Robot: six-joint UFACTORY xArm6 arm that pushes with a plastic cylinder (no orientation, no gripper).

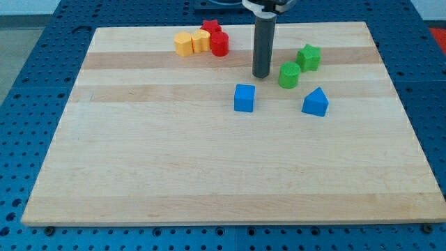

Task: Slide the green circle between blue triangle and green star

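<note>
The green circle (289, 74) stands on the wooden board, just below-left of the green star (309, 57) and close to it, and above-left of the blue triangle (315, 102). My tip (261, 75) rests on the board just to the left of the green circle, a small gap apart. The rod rises straight up from it to the view's top.
A blue cube (244, 97) sits below-left of my tip. At the view's top left of centre a cluster holds two yellow blocks (184, 43) (201, 40), a red star (210, 28) and a red cylinder (219, 44). The board (209, 174) lies on a blue perforated table.
</note>
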